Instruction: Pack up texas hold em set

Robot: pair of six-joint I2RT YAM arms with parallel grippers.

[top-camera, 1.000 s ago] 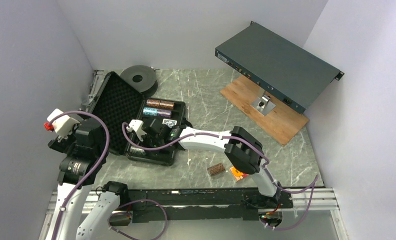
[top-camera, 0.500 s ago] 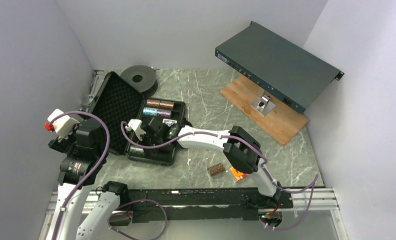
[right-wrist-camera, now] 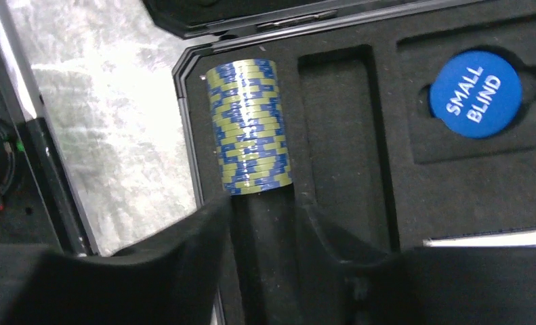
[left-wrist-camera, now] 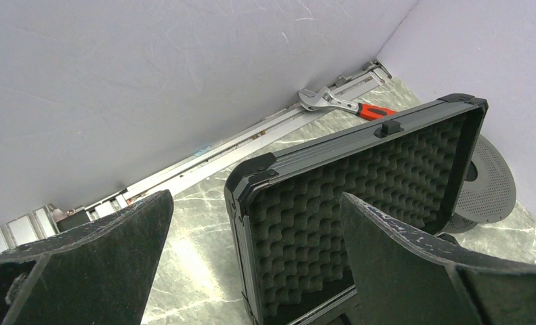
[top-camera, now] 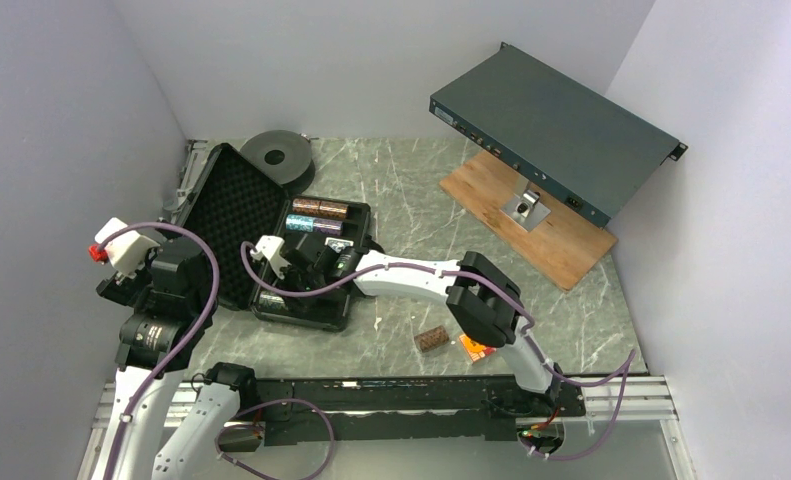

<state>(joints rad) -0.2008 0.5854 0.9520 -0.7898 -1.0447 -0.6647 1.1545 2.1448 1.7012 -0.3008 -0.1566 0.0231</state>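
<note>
Clerk: Case [top-camera: 233, 205], black, 1: open at the left of the table [top-camera: 421, 190], foam lid standing up, tray side nearer the middle. Contents?

Checker: Green chip stack [right-wrist-camera: 249, 125], 1, green and blue, on its side in the slot along the tray's left edge. Blue disc [right-wrist-camera: 475, 95] marked SMALL BLIND, 1, in a round recess further right, with 1 long slot between them. At the tray's far end, 4 more: 2 brown stacks, 1 teal and 1 purple [top-camera: 313, 225].

Clerk: Grippers?

Checker: Right gripper [right-wrist-camera: 261, 210], over the tray, fingers a narrow gap apart, tips just short of the green chip stack's end, gripping nothing. Left gripper [left-wrist-camera: 255, 200], spread wide, empty, raised near the lid and apart from it.

Clerk: Outside the case?

Checker: Loose brown stack [top-camera: 431, 339], 1, on the table near the right arm. Just beside it is an orange item [top-camera: 474, 347], too small to identify
</note>
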